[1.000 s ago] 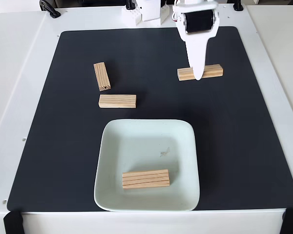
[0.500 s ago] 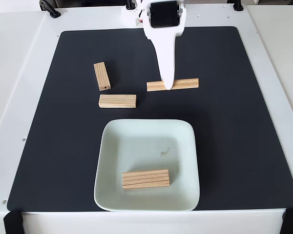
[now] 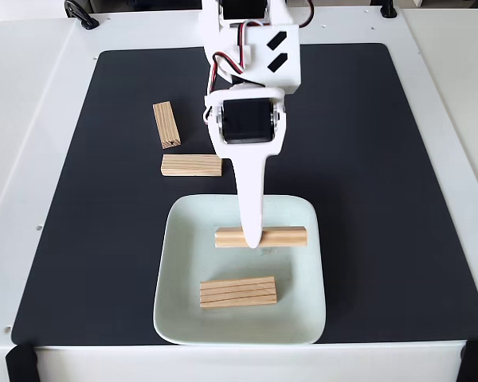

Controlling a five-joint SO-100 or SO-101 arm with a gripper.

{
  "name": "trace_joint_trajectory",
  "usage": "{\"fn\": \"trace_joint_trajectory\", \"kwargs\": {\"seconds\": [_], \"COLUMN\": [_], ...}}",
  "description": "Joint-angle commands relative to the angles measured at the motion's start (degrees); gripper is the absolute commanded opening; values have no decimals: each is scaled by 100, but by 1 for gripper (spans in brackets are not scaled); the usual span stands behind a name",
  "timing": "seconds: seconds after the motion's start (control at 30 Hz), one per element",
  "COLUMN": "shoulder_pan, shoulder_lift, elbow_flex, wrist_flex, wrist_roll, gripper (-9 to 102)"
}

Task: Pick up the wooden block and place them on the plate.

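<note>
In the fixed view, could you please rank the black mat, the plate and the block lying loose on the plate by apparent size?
1. black mat
2. plate
3. block lying loose on the plate

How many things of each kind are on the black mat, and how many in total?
Wooden blocks: 3
Plate: 1
Total: 4
The gripper holds one block over the plate.
</note>
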Motion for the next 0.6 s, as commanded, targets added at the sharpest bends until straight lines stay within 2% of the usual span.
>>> {"fn": "trace_joint_trajectory", "kwargs": {"seconds": [0.0, 0.57], "shoulder_pan": [-9, -97], "shoulder_lift": [-220, -659], "elbow_flex": [-782, -1204], "wrist_flex": [-114, -123], "wrist_roll": [0, 0], "gripper": [0, 0]}}
